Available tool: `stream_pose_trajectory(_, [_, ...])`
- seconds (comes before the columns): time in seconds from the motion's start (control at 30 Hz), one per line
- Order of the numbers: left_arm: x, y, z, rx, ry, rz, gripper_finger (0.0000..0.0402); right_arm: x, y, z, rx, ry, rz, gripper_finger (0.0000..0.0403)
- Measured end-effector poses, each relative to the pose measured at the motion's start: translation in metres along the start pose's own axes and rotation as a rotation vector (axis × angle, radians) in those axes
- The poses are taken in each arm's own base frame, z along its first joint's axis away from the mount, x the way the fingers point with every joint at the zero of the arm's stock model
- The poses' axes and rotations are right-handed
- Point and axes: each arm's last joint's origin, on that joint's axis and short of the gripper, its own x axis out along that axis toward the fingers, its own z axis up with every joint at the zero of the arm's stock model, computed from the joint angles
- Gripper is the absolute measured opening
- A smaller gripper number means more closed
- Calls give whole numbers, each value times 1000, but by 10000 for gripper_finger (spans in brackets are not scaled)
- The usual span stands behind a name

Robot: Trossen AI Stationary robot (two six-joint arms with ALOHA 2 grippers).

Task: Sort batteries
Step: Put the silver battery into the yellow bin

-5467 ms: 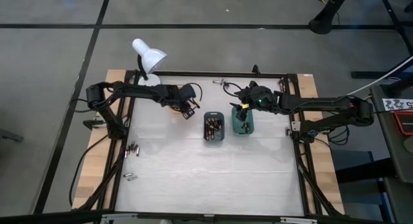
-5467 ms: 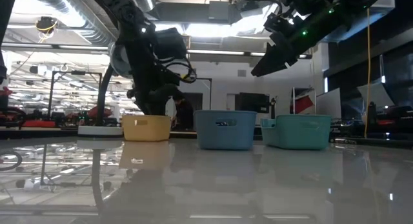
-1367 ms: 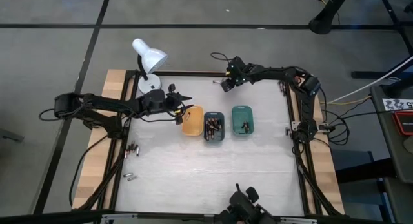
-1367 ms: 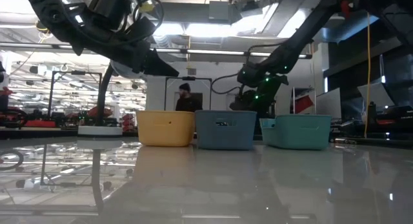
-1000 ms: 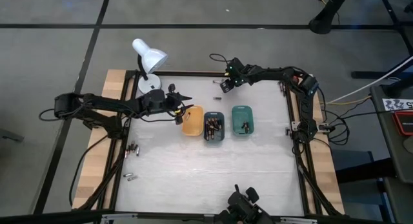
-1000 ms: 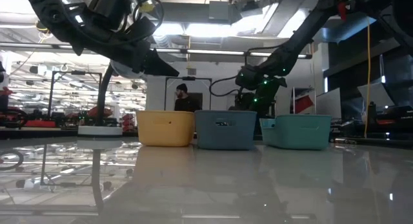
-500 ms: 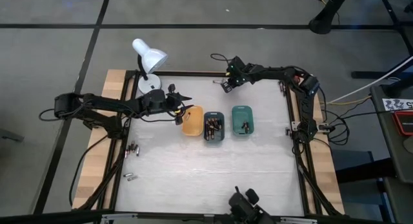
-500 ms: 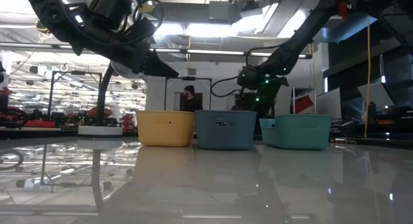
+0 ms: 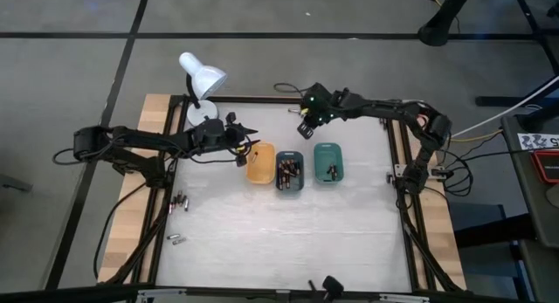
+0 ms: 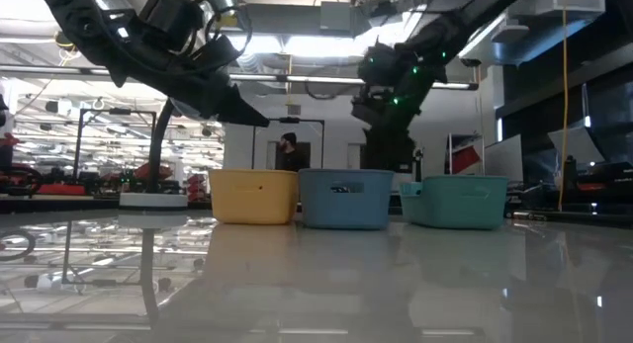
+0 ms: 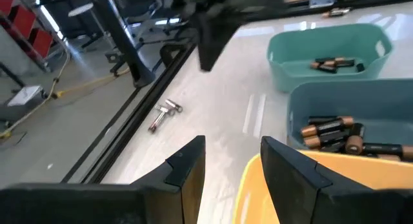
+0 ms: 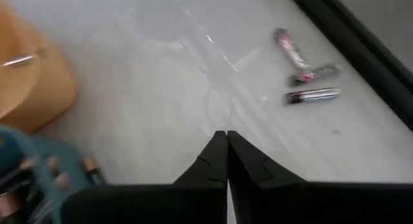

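Note:
Three small trays stand in a row at mid-table: orange [image 9: 259, 169], dark teal [image 9: 290, 172] and green [image 9: 328, 162]. The teal and green trays hold batteries [image 11: 332, 129]. Loose batteries [image 12: 304, 75] lie on the table near its far edge, and others [image 9: 181, 201] lie by the left edge. My right gripper [image 12: 226, 136] hangs shut above the table, between those far batteries and the trays, with nothing showing between its fingers. My left gripper [image 11: 232, 152] hovers open over the orange tray's far left rim [image 11: 253, 180], empty.
A white desk lamp [image 9: 201, 80] stands at the far left corner. A black frame [image 9: 397, 154] runs round the white tabletop. A few more batteries [image 9: 177, 239] lie near the left edge. The near half of the table has free room.
My right gripper has come down and moved from over the green tray toward the batteries near the table's far edge. The orange tray has moved nearer and to the right; the other trays and the loose batteries have stayed put.

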Motion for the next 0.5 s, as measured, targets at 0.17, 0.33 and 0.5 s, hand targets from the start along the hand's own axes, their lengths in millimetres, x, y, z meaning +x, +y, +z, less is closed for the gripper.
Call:
stream_pose_trajectory(0.17, [0,2,-1,-27,11,8,140,1,9,0,-65,-18,-114,21])
stream_pose_trajectory(0.33, [0,2,0,-38,-2,-2,140,9,-7,2,-56,-29,-104,95])
stream_pose_trajectory(0.5, [0,1,1,-60,-20,-25,140,21,-36,5,147,-59,-90,203])
